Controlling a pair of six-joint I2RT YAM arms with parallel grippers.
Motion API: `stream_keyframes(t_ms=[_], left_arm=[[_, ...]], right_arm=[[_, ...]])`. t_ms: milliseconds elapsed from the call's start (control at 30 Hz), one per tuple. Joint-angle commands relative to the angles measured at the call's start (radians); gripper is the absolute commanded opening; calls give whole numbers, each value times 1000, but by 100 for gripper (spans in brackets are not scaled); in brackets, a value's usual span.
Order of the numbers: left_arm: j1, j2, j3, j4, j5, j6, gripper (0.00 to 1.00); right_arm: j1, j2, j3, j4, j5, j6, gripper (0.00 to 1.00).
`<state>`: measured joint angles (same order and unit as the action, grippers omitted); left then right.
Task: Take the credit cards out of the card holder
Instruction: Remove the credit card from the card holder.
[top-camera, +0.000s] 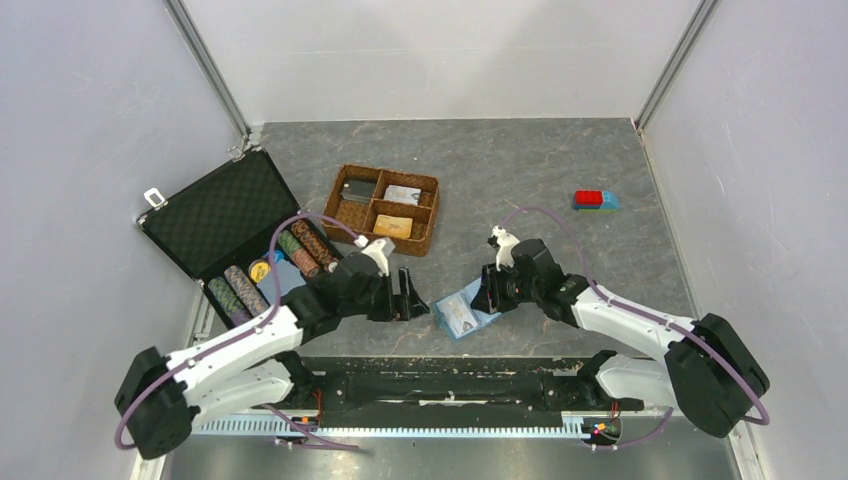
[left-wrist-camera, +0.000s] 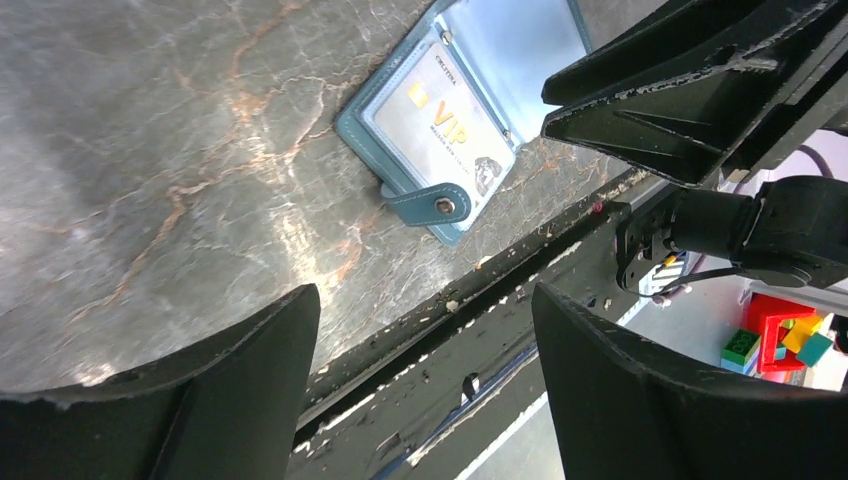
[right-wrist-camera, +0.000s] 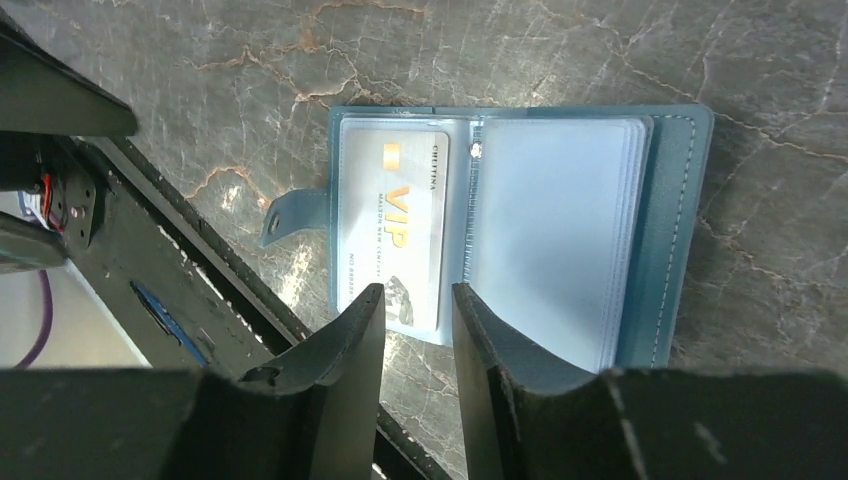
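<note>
The light-blue card holder (top-camera: 462, 315) lies open on the table near the front edge, with its snap tab pointing to the edge. It also shows in the left wrist view (left-wrist-camera: 470, 60) and the right wrist view (right-wrist-camera: 560, 230). A pale card marked VIP (right-wrist-camera: 393, 215) sits in its left clear sleeve (left-wrist-camera: 440, 125). My right gripper (top-camera: 487, 290) hovers over the holder's near edge with a narrow gap between its jaws and nothing in them (right-wrist-camera: 418, 290). My left gripper (top-camera: 412, 300) is wide open and empty, just left of the holder (left-wrist-camera: 425, 295).
A brown wicker tray (top-camera: 383, 208) at mid-table holds an orange card (top-camera: 393, 226) and other flat items. An open black case (top-camera: 225, 215) with poker chips (top-camera: 300, 250) stands at the left. A red and blue toy brick (top-camera: 595, 200) lies at the right.
</note>
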<state>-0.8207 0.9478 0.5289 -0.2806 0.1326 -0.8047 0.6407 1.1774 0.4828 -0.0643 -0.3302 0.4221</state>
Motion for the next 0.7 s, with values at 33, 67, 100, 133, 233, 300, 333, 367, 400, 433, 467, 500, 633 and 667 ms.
stream_keyframes(t_ms=[33,67,100,133,233,300,333,367,400,433,467,500,633,667], left_arm=[[-54,107,-12,245,-49,-103,79],[-61,115,-5,252,-52,-99,77],[-69,116,9,255,-56,-91,74],[-78,114,27,253,-63,-82,72],[-93,117,78,255,-78,-67,68],[-103,139,99,276,-71,-69,67],[-108,154,105,318,-60,-72,66],[-110,172,113,338,-46,-78,66],[-112,194,120,357,-36,-81,65],[-113,212,129,371,-29,-83,63],[-114,235,140,379,-24,-84,62],[-114,254,149,391,-20,-83,60],[-115,337,163,461,1,-102,54],[-115,356,164,475,7,-113,52]], right_arm=[[-29,31,-22,140,-118,-57,31],[-36,38,-24,155,-141,-53,30],[-42,44,-27,165,-154,-53,30],[-44,48,-30,173,-156,-51,29],[-58,56,-41,198,-175,-47,28],[-66,60,-48,208,-184,-47,26],[-68,61,-53,213,-184,-47,26],[-72,62,-59,217,-184,-46,27],[-76,63,-65,225,-187,-43,27],[-80,66,-72,228,-188,-42,26],[-83,67,-77,230,-191,-41,26],[-86,67,-81,233,-190,-39,26],[-101,59,-100,235,-178,-39,26],[-104,58,-105,237,-172,-36,26]])
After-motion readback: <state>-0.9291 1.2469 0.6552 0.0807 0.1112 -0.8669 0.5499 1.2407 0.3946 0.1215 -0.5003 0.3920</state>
